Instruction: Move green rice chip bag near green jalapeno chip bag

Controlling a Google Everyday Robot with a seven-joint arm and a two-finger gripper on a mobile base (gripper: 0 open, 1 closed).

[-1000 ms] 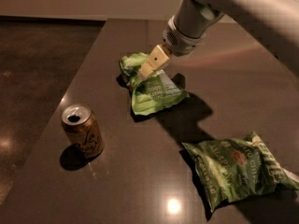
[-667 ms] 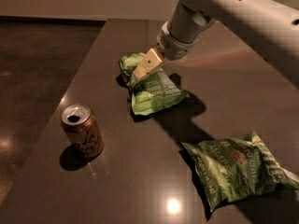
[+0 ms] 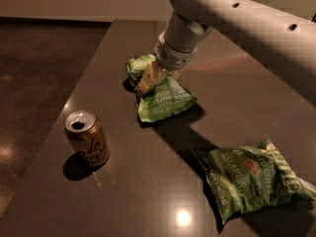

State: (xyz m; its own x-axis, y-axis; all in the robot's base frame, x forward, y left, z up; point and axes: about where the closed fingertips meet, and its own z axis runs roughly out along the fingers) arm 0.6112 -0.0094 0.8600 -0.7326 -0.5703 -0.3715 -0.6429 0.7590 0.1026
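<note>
Fingers [image 3: 148, 77] of the gripper [image 3: 143, 87] are closing across the pinched waist of the green rice chip bag [image 3: 165, 100]; one pale finger shows on top of the bag and the other is hidden behind it. The bag is resting on the desk [image 3: 148, 191].

Containers: a soda can [image 3: 88, 144] stands upright near the left edge of the desk, well apart from both bags. Its tab opening is dark and its contents cannot be seen. Neither bag shows an opening.

Arm [image 3: 247, 23]: a thick pale link enters from the upper right and crosses the top of the view. The wrist turns down and to the left, ending at the gripper above the far middle of the desk.

Green rice chip bag: far middle of the desk. Its long axis runs from upper left to lower right, with the crumpled end at upper left and the broad fanned end toward the lower right.

Green jalapeno chip bag [image 3: 252, 181]: lying flat at the near right corner, well apart from the rice chip bag, lettering face up. Its long axis runs roughly left to right, the right end lying a little farther back.
</note>
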